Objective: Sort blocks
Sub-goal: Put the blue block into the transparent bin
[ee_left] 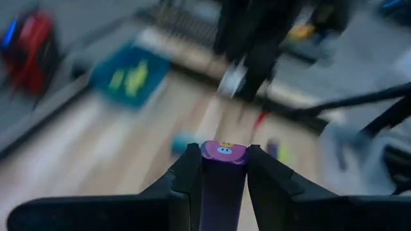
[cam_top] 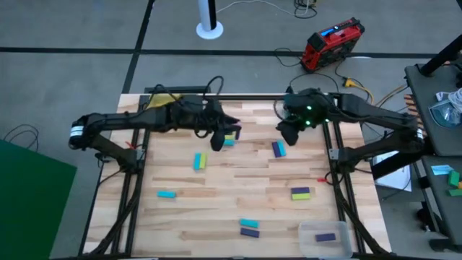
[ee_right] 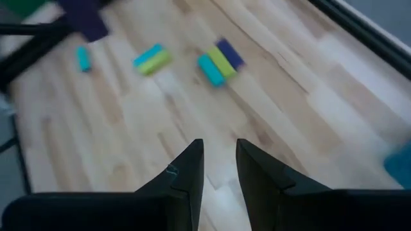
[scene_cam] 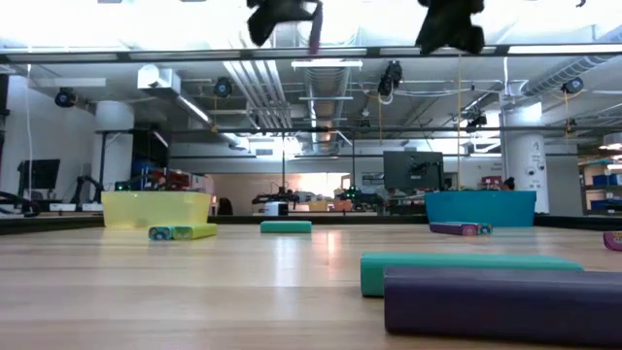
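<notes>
While the left gripper point(cam_top: 217, 139) hangs above the wooden table point(cam_top: 216, 231), its two fingers point(ee_left: 189, 173) are closed tight on a purple block point(ee_left: 222, 168), which stands upright between them with its end face showing in the left wrist view. Seen from the low view, that block point(scene_cam: 315, 29) hangs well clear of the tabletop. The right gripper point(ee_right: 219, 160) also hovers over the table, its fingers parted by a narrow gap and holding nothing.

Taking the clear tray point(cam_top: 325, 238) at the table's near right corner as the landmark: a purple block point(cam_top: 325, 236) lies inside it. Just beside the tray, toward the table's middle, a cyan block point(cam_top: 248, 224) and a purple one point(cam_top: 250, 232) lie touching. Farther back from the tray sits a purple and yellow-green pair point(cam_top: 300, 193). Farther still, by the right gripper, a purple and cyan pair lies side by side. Well apart from the tray, across the table, lie a lone cyan block point(cam_top: 167, 193) and a cyan and yellow-green pair point(cam_top: 199, 161).
</notes>
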`<control>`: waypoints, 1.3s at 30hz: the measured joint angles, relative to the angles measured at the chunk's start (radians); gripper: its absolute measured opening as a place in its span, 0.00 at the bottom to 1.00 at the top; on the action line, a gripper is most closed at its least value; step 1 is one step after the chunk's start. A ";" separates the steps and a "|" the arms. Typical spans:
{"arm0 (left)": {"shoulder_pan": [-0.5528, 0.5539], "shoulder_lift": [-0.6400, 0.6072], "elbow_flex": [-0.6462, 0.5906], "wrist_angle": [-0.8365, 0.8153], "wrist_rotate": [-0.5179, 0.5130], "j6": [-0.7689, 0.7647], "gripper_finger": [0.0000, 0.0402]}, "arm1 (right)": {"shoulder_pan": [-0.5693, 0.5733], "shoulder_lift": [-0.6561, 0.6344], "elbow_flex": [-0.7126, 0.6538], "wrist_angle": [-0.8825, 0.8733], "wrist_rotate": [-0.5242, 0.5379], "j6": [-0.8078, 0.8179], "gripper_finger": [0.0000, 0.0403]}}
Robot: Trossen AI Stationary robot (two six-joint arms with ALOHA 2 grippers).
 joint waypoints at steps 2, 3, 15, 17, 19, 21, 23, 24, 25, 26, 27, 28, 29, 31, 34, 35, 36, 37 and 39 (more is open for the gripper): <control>0.012 0.005 0.004 0.075 0.069 0.050 0.19 | 0.037 -0.027 0.000 0.036 0.000 -0.018 0.21; 0.016 0.009 0.004 0.106 0.103 0.064 0.19 | 0.056 -0.036 0.000 0.063 0.001 -0.026 0.22; 0.026 0.116 0.089 0.365 0.209 0.095 0.19 | 0.167 0.002 0.007 0.440 0.132 -0.182 0.50; 0.026 0.138 0.130 0.341 0.179 0.105 0.19 | 0.172 0.013 0.007 0.458 0.136 -0.192 0.55; 0.025 0.163 0.178 0.301 0.158 0.125 0.19 | 0.173 0.019 0.007 0.460 0.139 -0.191 0.59; 0.026 0.189 0.224 0.261 0.152 0.149 0.18 | 0.173 0.025 0.007 0.460 0.141 -0.191 0.62; 0.026 0.213 0.270 0.220 0.148 0.166 0.18 | 0.173 0.026 0.007 0.464 0.140 -0.191 0.65; 0.026 0.224 0.292 0.201 0.148 0.175 0.17 | 0.173 0.025 0.008 0.462 0.140 -0.191 0.66; 0.026 0.232 0.312 0.185 0.147 0.182 0.15 | 0.173 0.025 0.011 0.462 0.140 -0.194 0.67; 0.026 0.241 0.328 0.161 0.147 0.185 0.13 | 0.173 0.024 0.015 0.463 0.140 -0.194 0.67; 0.028 0.251 0.344 0.137 0.148 0.187 0.11 | 0.173 0.023 0.019 0.464 0.140 -0.194 0.67; 0.031 0.259 0.360 0.117 0.148 0.188 0.08 | 0.173 0.021 0.022 0.464 0.140 -0.193 0.67; 0.032 0.264 0.372 0.079 0.148 0.189 0.05 | 0.173 0.018 0.022 0.461 0.140 -0.193 0.67; 0.036 0.273 0.400 -0.013 0.149 0.189 0.01 | 0.173 0.011 0.023 0.437 0.141 -0.182 0.66; 0.038 0.270 0.433 -0.183 0.150 0.212 0.01 | 0.173 0.000 0.023 0.338 0.140 -0.122 0.64; 0.038 0.267 0.441 -0.226 0.150 0.229 0.01 | 0.173 -0.004 0.023 0.296 0.140 -0.097 0.63; 0.038 0.262 0.446 -0.267 0.150 0.241 0.01 | 0.174 -0.004 0.022 0.249 0.139 -0.078 0.62; 0.038 0.255 0.448 -0.305 0.150 0.248 0.00 | 0.176 0.000 0.021 0.213 0.140 -0.063 0.62; 0.040 0.240 0.451 -0.376 0.152 0.255 0.00 | 0.180 0.013 0.019 0.154 0.140 -0.040 0.61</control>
